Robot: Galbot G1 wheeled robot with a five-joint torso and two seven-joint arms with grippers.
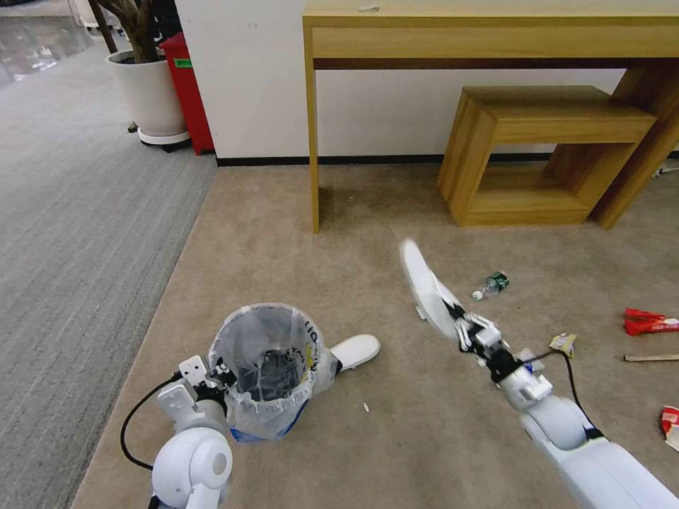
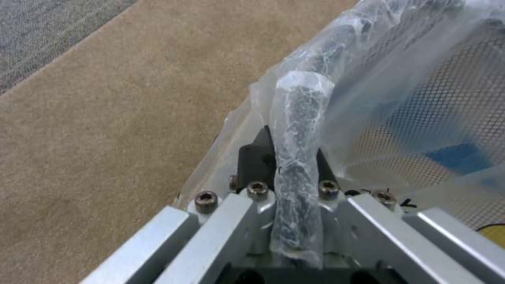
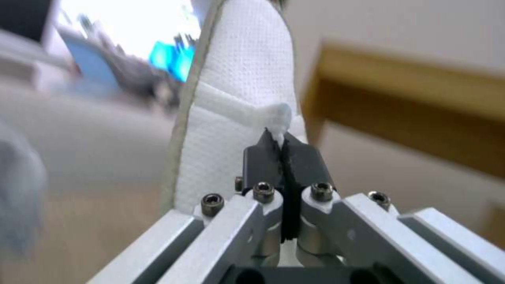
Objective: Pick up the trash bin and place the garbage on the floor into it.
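The trash bin (image 1: 267, 367), lined with a crinkly plastic bag, stands low at the left on the beige floor (image 1: 396, 438). My left gripper (image 1: 218, 376) is shut on its rim (image 2: 300, 130), the bag-wrapped edge pinched between the black fingers (image 2: 255, 157). My right gripper (image 1: 463, 326) is raised over the carpet, shut on the strap of a white slipper (image 1: 426, 286) that sticks up from it; the slipper (image 3: 231, 118) is also close in the right wrist view. A second slipper (image 1: 356, 350) lies beside the bin. A green-label bottle (image 1: 493, 284), a wrapper (image 1: 564, 343), a red packet (image 1: 647, 322), a wooden stick (image 1: 651, 358) and a red-white cup (image 1: 670, 424) lie to the right.
A wooden desk (image 1: 495, 42) and a low wooden bench (image 1: 544, 152) stand against the far wall. A potted plant (image 1: 150, 92) and a red box (image 1: 187, 88) are at the back left. Grey ribbed carpet (image 1: 78, 226) borders the beige carpet on the left.
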